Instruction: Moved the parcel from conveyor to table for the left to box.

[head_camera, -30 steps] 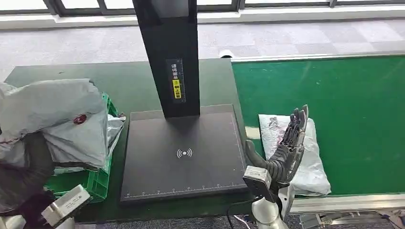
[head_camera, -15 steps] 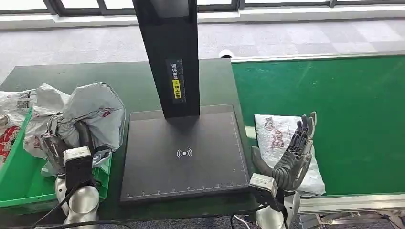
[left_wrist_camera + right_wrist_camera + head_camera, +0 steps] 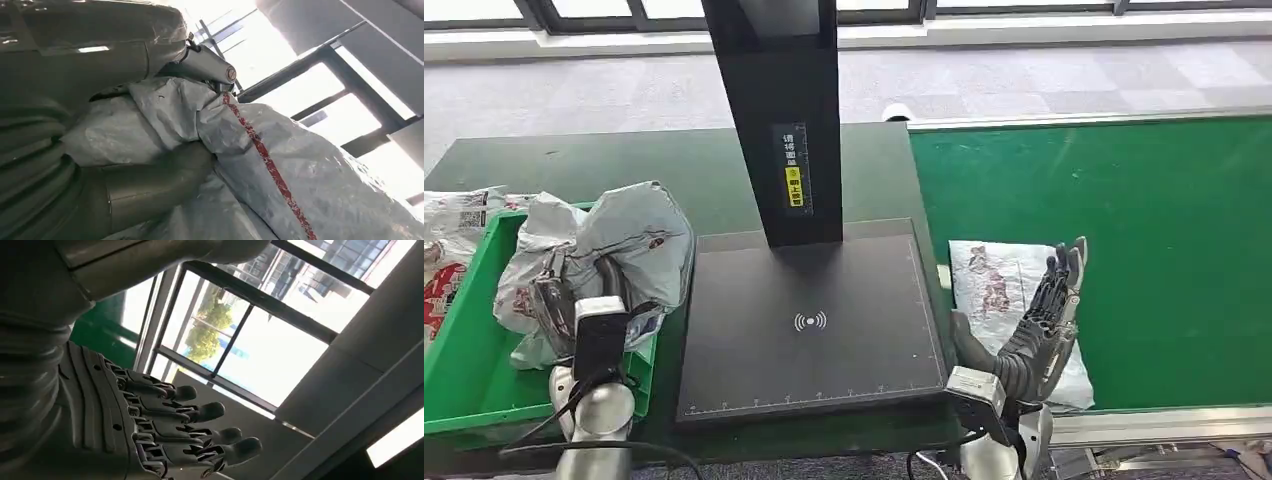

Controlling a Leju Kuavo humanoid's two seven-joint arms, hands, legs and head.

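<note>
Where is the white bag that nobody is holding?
In the head view, the white parcel lies flat on the green conveyor, on the robot's right, just beside the black scanner pad. The right robot hand hovers open over it.

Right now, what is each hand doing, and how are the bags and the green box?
left hand: gripping a grey parcel.
grey parcel: crumpled, held up over the green bin.
right hand: open, fingers apart, holding nothing.
white parcel: lying flat on the conveyor.
green bin: on the table, open-topped.
</note>
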